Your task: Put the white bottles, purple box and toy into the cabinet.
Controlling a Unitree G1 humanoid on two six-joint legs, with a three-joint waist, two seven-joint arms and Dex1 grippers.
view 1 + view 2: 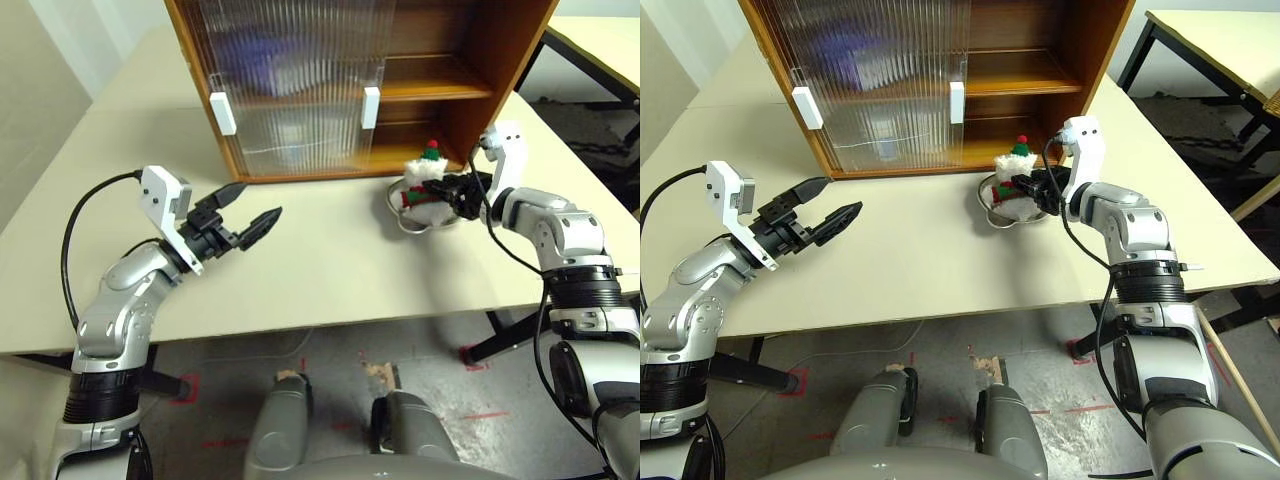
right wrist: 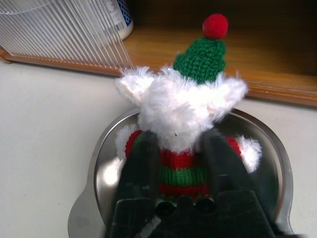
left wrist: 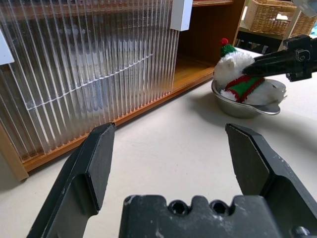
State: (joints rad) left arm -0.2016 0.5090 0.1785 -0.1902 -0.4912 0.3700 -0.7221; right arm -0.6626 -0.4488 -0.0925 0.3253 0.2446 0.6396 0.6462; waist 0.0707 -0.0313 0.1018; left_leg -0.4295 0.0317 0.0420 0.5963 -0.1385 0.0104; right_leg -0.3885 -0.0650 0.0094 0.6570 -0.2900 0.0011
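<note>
1. Beside the cabinet's open right half, the toy (image 2: 185, 111) sits in a shallow steel bowl (image 2: 101, 166) on the table (image 1: 330, 260), just in front of the lower shelf. It is a white plush figure with a green knitted hat topped by a red bobble and a red-and-green striped sweater.
2. The right gripper (image 2: 179, 153) has its two black fingers closed in on either side of the toy at the sweater; it appears to have a grip, though the toy is not lifted from the bowl.
3. The left gripper (image 1: 247, 205) hangs over bare table, well apart from the toy, its fingers spread wide and empty.
4. Behind the ribbed doors of the cabinet (image 1: 500, 60), a purple blur on the upper shelf and a pale shape with blue print below suggest the purple box (image 1: 255, 50) and the white bottles (image 2: 119, 17) are already stowed; I cannot tell the number of bottles.
5. By that reading the toy is the last item, with lifting and placing it on a shelf left to do.
</note>
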